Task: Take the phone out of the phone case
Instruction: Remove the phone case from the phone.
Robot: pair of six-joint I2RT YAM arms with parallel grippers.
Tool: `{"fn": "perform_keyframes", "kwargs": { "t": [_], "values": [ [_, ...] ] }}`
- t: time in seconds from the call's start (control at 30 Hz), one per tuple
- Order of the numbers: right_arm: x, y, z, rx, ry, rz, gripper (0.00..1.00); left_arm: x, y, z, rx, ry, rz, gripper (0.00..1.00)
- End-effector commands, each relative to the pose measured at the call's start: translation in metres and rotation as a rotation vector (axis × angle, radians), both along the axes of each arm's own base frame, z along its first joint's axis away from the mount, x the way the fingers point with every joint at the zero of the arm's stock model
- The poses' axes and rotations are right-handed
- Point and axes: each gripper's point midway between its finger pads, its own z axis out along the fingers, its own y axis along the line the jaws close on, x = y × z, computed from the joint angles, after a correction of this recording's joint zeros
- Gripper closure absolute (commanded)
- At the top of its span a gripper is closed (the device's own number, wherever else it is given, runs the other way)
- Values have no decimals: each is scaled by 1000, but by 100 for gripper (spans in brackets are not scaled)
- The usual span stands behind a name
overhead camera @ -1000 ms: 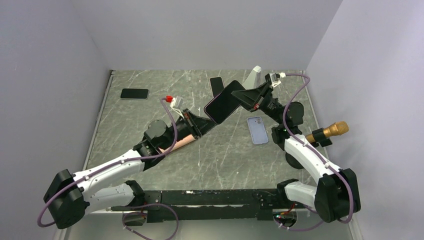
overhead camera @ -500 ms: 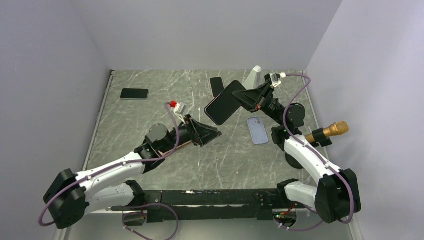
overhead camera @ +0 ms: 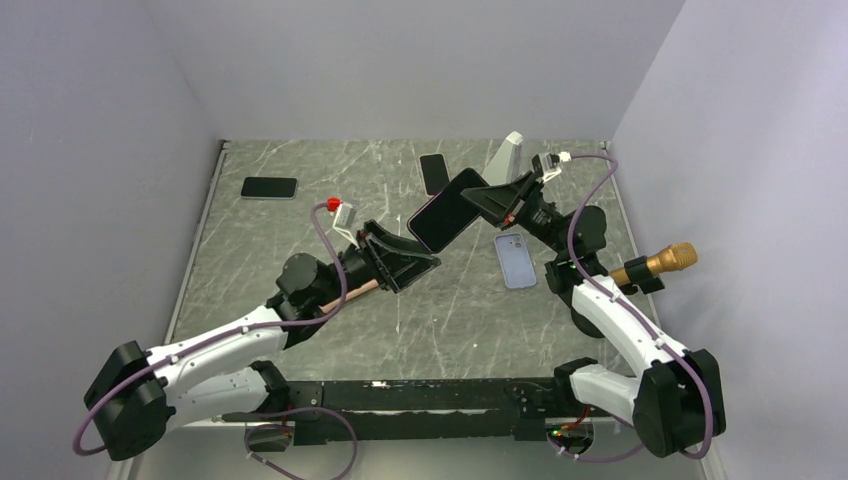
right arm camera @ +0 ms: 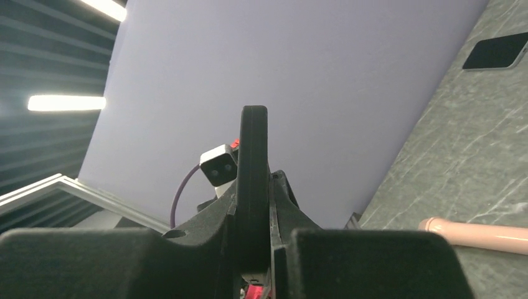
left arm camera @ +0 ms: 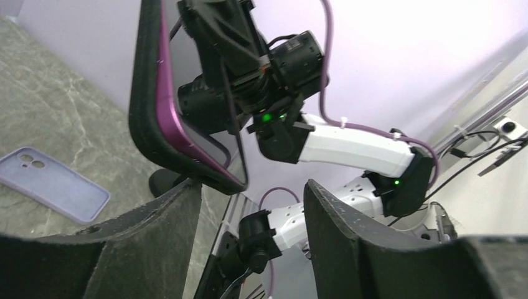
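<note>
top view: the left claw (overhead camera: 418, 270) has let go of the cased phone (overhead camera: 445, 212) and now sits just below its lower end, jaws apart. the right claw (overhead camera: 480, 194) is clamped on the upper end. the cased phone hangs above the grey marble bench (overhead camera: 300, 215), long axis running near-left to far-right, dark face up. left wrist: its black edge stands nearly upright against a lilac wall (left arm camera: 386, 56). right wrist: it shows edge-on.

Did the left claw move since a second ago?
Yes. The left gripper let go of the phone and slid toward the near edge, now level with the lilac case.
</note>
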Motion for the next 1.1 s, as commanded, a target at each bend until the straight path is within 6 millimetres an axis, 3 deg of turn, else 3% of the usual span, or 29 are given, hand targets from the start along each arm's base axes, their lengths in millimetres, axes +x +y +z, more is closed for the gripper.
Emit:
{"fn": "perform_keyframes", "kwargs": {
  "t": [0.0, 0.47, 0.6, 0.73, 0.87, 1.07],
  "values": [
    [-9, -6, 41, 23, -131, -51, 100, -4, -3, 22, -72, -42, -31, 39],
    [-16, -5, 48, 65, -133, -19, 100, 0, -15, 18, -54, -40, -64, 75],
    [-25, -5, 52, 102, -131, 21, 100, 8, -10, 15, -43, -44, -10, 91],
    [-33, -6, 53, 115, -123, 37, 100, 19, 1, 14, -58, -26, 33, 97],
    [-44, -9, 64, 174, -124, 82, 100, 33, 2, -5, 5, 41, 65, 100],
    [-61, -19, 91, 323, -127, 183, 100, 50, 10, -50, 88, 165, 136, 100]
  ]
}}
